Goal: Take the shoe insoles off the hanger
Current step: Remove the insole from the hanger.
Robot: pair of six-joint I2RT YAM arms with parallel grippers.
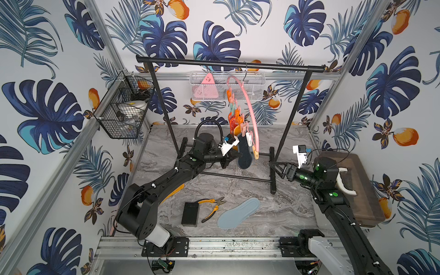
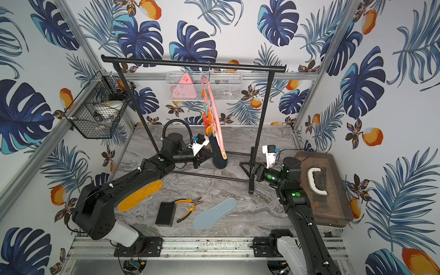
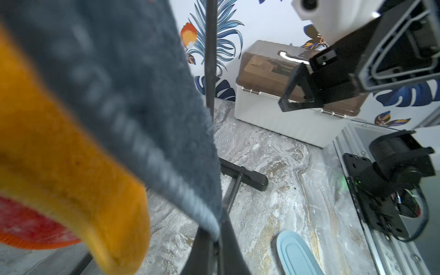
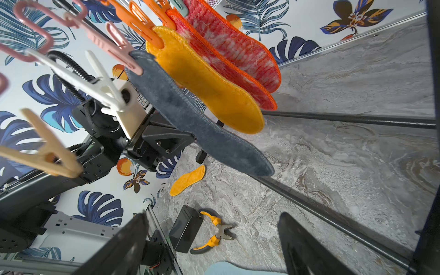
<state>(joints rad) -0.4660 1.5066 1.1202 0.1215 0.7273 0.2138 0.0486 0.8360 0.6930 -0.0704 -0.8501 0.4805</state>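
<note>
Insoles, six counted.

Four hang from the pink hanger, centre of frame in both top views: one dark grey insole, one hanging yellow-orange insole and two red-orange insoles. Each is pegged by one end, with its long axis dropping toward the bench and its free end lowest. The dark grey one is lowest in the frame. The yellow-orange one sits just behind it, and the red-orange pair, overlapping, behind that.

Two lie flat on the bench.
- Light blue insole: lower centre, long axis diagonal, broader end toward lower left, narrower end toward upper right.
- Loose yellow-orange insole: lower left, on much the same diagonal, partly under the left arm.

Hanger: one. Its hook is over the top bar of the black rack, and the arc runs down the frame. The pegs are too crowded to count.

Left claw: clamped on the side edge of the dark grey insole, roughly mid-length.

Right claw: jaws wide apart, nothing between them, right of centre, just beside the rack's right foot.

Also on the bench:
- One pair of pliers and one black block, side by side, left of the light blue insole.
- One brown-lidded box at the right edge.
</note>
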